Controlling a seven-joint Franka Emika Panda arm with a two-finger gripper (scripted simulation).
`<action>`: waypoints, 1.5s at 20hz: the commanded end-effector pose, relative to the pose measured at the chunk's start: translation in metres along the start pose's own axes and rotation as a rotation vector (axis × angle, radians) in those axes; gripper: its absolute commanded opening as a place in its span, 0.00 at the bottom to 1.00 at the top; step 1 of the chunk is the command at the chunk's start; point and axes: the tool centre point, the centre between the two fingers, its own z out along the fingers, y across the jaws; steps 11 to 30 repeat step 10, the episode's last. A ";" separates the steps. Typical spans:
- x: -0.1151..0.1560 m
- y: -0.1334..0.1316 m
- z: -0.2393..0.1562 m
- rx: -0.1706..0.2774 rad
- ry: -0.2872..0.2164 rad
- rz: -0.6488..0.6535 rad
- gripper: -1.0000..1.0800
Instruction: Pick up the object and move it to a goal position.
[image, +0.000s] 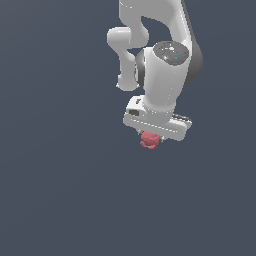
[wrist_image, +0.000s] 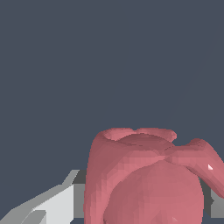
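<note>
In the exterior view, the white arm (image: 162, 75) reached down from the top of the picture over a plain dark blue-grey ground (image: 60, 190). The gripper (image: 151, 138) pointed away from the camera's top edge, its broad white body set a little aslant. The object (image: 149, 140), a small pinkish-red lump with bumps, showed just past the lower edge of that body, touching it and partly covered by it. The fingers themselves were hidden behind the gripper body and the object, so from here I could not tell how far apart they stood.

In the wrist view, the object (wrist_image: 148, 179) filled much of the picture, very close to the camera, lumpy and folded at its far end. One pale grey finger (wrist_image: 52, 203) lay right beside it on one side, and a sliver of grey showed at the opposite side. The fingers appeared to be pinching the object between them
</note>
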 end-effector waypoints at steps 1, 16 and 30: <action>-0.006 -0.008 -0.017 -0.001 -0.001 0.001 0.00; -0.012 -0.021 -0.039 -0.001 -0.001 0.001 0.00; -0.012 -0.021 -0.039 -0.001 -0.001 0.001 0.00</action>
